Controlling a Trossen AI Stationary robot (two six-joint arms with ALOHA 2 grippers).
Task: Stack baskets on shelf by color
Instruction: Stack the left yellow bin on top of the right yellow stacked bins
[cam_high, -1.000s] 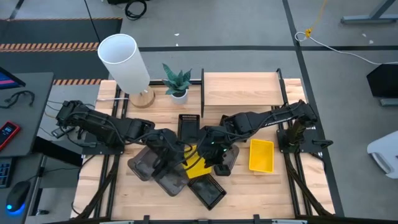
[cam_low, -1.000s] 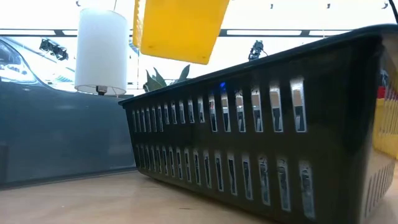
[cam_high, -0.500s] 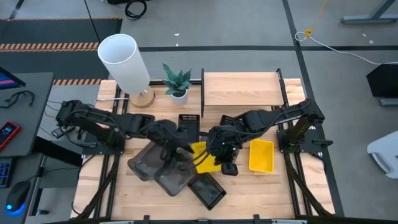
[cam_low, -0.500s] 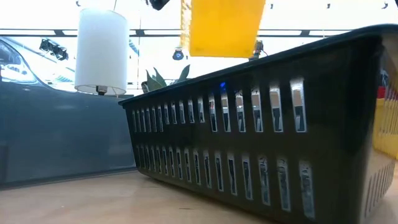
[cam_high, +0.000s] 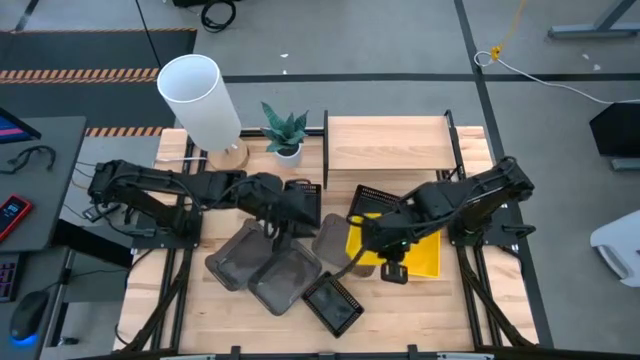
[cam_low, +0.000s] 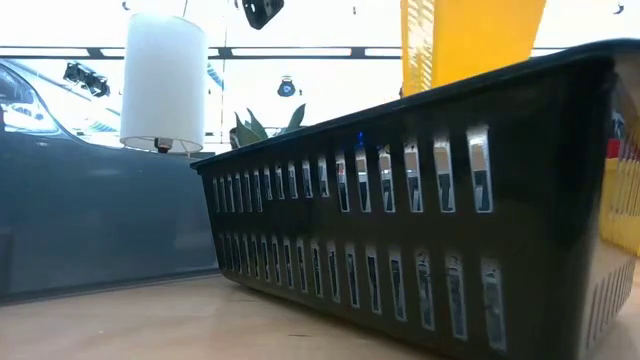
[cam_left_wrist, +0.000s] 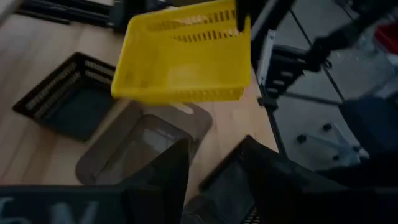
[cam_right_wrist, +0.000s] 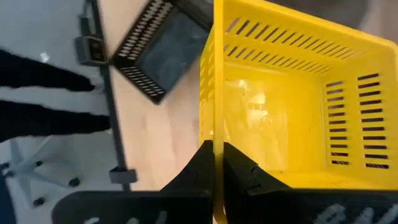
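**Yellow basket in the air above the light-wood table**

The right gripper (cam_right_wrist: 214, 163) is pinched tight on the rim of a yellow basket (cam_high: 365, 240), holding it clear of the tabletop (cam_high: 440, 310); in the low view the basket (cam_low: 470, 40) hangs high behind a black mesh basket (cam_low: 420, 200) that fills the near ground. A second yellow basket (cam_high: 425, 250) lies flat on the table just beside the lifted one, partly under the right arm.

The left gripper (cam_left_wrist: 214, 168) hovers over the middle of the table with its fingers (cam_left_wrist: 171, 171) parted and nothing between them. Below it sit three smoky grey baskets (cam_high: 275, 265), crowded together and overlapping. A black mesh basket (cam_high: 333, 303) lies at an angle near the front edge, another (cam_high: 303, 198) sits behind the left gripper, and a third (cam_high: 372, 197) shows behind the lifted yellow one.

The shelf (cam_high: 390, 145), a pale board on black uprights, stands at the back of the table with nothing on it. Left of it are a small potted plant (cam_high: 286, 133) and a lamp with a white cylindrical shade (cam_high: 198, 98). Around the table the floor is grey concrete (cam_high: 400, 40) with dark seams, a yellow cable (cam_high: 505, 40) trails at the far side, and a desk corner with a mouse (cam_high: 25, 320) shows at the left.
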